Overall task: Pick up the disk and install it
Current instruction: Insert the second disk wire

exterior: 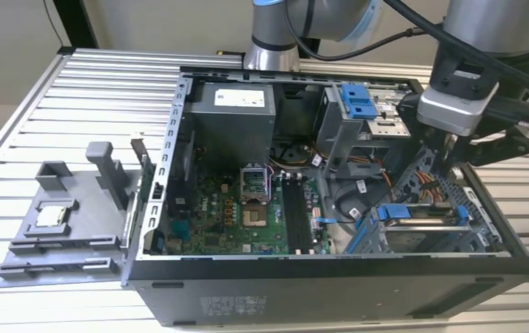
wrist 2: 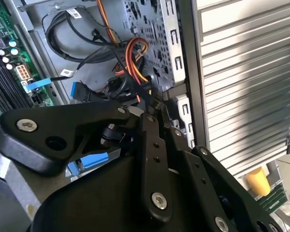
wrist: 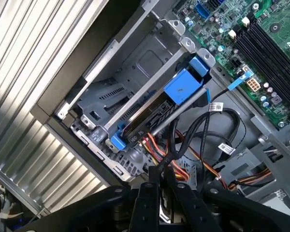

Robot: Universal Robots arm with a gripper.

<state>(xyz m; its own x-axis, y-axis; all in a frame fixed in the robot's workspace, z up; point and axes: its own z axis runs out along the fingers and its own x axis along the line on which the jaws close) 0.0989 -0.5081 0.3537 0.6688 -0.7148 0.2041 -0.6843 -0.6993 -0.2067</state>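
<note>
The disk (wrist: 152, 116) lies in the grey drive cage (wrist: 135, 72) at the case's lower corner. Its blue carrier rail (wrist: 183, 87) faces the motherboard, and its cable end faces the orange and black wires. In the exterior view the disk (exterior: 422, 216) sits in the bay near the case's front, at the exterior view's right. My gripper (wrist: 159, 175) hangs over the cable bundle just beside the disk's end. Its two black fingers are pressed together with nothing between them. In the second wrist view the fingertips (wrist 2: 152, 107) meet above the wires. The exterior view has the gripper (exterior: 452, 154) above the case's right wall.
The open computer case (exterior: 339, 267) lies on a ribbed aluminium table (exterior: 98, 90). A second cage with a blue latch (exterior: 358, 101) stands further back. The motherboard (exterior: 246, 215) fills the case's middle. A grey fixture (exterior: 61, 243) holding a small silver chip (exterior: 50, 215) sits at the exterior view's left.
</note>
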